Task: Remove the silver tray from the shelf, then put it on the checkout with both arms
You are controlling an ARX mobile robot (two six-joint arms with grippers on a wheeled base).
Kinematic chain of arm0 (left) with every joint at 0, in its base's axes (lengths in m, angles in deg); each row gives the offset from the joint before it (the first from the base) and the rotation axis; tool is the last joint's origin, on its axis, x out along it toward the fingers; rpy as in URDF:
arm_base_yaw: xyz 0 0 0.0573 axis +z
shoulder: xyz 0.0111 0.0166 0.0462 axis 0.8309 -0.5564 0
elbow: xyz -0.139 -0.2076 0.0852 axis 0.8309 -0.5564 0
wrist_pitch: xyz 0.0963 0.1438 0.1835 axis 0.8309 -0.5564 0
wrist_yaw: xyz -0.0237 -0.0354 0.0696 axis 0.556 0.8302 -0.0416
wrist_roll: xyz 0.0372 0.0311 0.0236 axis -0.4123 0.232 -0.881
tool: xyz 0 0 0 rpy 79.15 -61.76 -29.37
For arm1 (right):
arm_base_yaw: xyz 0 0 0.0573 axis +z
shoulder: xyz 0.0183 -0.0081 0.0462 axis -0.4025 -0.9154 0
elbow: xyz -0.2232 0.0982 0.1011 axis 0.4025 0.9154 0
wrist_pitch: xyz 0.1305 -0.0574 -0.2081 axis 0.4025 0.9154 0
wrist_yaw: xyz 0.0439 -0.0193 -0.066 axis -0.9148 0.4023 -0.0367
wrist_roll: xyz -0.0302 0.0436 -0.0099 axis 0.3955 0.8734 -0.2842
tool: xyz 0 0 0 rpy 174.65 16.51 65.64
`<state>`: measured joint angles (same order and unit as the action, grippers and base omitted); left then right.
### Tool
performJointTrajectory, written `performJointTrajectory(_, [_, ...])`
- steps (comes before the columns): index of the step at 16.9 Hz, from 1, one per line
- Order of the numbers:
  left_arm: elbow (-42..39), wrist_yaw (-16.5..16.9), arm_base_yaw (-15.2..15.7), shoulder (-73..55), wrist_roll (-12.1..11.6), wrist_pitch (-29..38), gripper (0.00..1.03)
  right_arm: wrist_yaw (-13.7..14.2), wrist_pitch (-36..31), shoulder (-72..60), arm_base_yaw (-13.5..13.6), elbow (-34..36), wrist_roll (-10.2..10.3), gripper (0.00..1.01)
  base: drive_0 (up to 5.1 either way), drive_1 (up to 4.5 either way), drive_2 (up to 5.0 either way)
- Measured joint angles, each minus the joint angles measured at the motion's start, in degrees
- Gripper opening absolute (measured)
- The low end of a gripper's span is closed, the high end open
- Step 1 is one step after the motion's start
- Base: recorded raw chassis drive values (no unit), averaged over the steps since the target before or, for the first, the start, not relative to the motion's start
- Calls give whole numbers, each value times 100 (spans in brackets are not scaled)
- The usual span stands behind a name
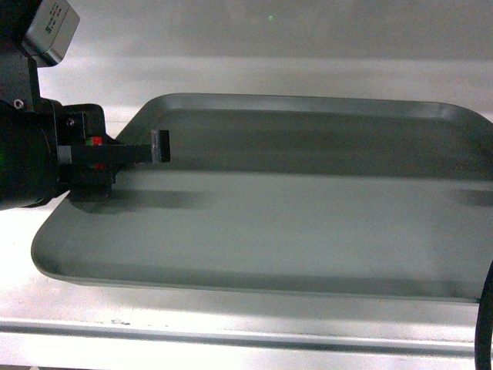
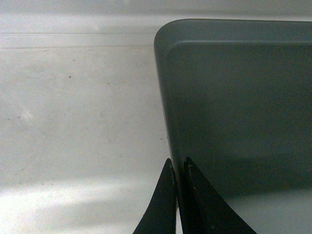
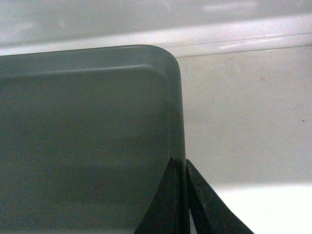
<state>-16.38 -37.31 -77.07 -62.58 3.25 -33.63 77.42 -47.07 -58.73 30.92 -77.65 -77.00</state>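
The silver tray (image 1: 293,223) is on the white shelf (image 1: 231,320), long side toward me; I cannot tell whether it rests on the board or is just off it. My left gripper (image 1: 158,148) is shut on the tray's left rim, one black finger reaching over the tray floor. In the left wrist view the left gripper (image 2: 179,165) pinches the rim of the tray (image 2: 234,97) between both fingers. In the right wrist view my right gripper (image 3: 180,163) is shut on the right rim of the tray (image 3: 87,136). The checkout is out of view.
The shelf's lipped front edge (image 1: 231,339) runs along the bottom of the head view and the pale back panel (image 1: 269,38) stands behind the tray. Bare shelf board (image 2: 73,122) lies left of the tray, and more (image 3: 253,122) to its right. A black cable (image 1: 485,308) hangs at the right edge.
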Motion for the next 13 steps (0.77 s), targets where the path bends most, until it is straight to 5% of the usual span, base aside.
performJointTrajectory(6, [0,9,4,0,0,33,3,13,-17,4,0,0,0,3,0,0,0])
performJointTrajectory(13, [-2,-4,9,4,0,-4,3,37,24,11,26,2,0,3,2,-401,405])
